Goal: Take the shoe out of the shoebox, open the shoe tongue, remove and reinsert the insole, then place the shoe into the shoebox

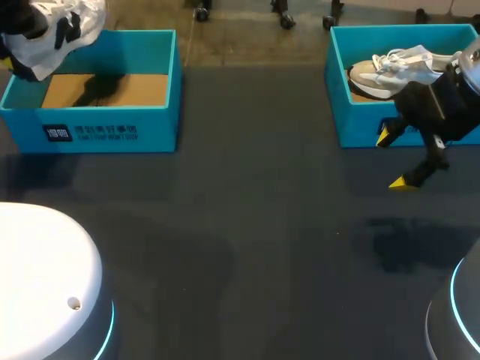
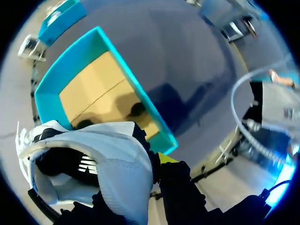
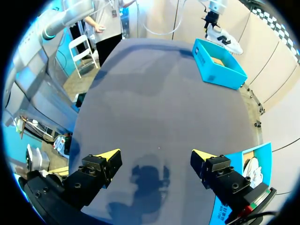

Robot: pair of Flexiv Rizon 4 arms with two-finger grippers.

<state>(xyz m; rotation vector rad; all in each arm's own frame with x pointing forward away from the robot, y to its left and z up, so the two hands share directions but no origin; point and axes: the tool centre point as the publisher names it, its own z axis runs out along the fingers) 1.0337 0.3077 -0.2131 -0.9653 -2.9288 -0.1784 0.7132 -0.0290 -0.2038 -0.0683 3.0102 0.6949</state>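
A white shoe (image 1: 56, 30) with black trim hangs above the far-left corner of the left blue shoebox (image 1: 112, 124). My left gripper (image 2: 151, 174) is shut on the shoe's (image 2: 108, 154) heel side, with one yellow tip showing beside it. Under it the box (image 2: 56, 79) shows a bare cardboard floor. My right gripper (image 1: 394, 159) hangs open and holds nothing, just in front of the right shoebox (image 1: 360, 127), where a second white and beige shoe (image 1: 394, 67) lies. In the right wrist view the gripper (image 3: 156, 157) stands wide over the dark table.
The dark table (image 1: 247, 240) stretches between the two boxes. My arms' white bases sit at the near left (image 1: 45, 277) and near right (image 1: 457, 315) corners. From the right wrist, the left box (image 3: 218, 65) and the held shoe (image 3: 225, 40) show at the far end.
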